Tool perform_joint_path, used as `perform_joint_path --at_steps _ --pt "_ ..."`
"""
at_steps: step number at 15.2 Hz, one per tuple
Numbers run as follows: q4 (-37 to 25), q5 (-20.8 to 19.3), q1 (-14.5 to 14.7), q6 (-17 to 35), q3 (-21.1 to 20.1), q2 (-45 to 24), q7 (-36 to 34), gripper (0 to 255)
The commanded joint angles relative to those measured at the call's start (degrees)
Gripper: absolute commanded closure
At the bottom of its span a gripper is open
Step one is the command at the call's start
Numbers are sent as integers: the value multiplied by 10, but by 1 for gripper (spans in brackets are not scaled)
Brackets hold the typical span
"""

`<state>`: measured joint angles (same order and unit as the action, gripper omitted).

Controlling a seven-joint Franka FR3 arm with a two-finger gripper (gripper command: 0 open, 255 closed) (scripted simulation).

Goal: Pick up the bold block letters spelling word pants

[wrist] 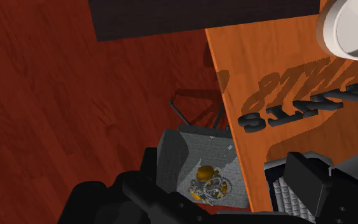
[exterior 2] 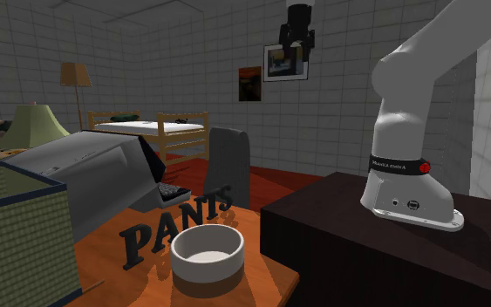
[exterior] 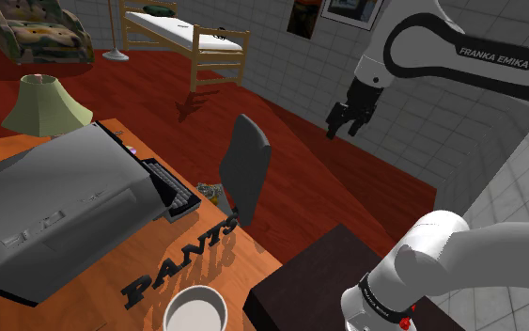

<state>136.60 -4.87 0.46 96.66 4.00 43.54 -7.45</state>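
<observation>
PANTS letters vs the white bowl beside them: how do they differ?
Colour: the PANTS letters are black; the bowl is white.
Shape: the letters are a row of flat block shapes; the bowl is one round, open vessel.
Pose: the letters stand upright on edge; the bowl sits low on its base.
Shared: both rest on the orange table, close together.

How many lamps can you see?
2. One green-shaded lamp stands behind the grey machine; one floor lamp stands beside the bed at the back. More could be hidden.
</observation>
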Motion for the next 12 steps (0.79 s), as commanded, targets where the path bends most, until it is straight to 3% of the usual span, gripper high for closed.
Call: perform_joint_path --at_steps 1,12 --pt "0 0 0 0 0 0 0 0" --pt "149 86 1 152 -118 -20 -240 0"
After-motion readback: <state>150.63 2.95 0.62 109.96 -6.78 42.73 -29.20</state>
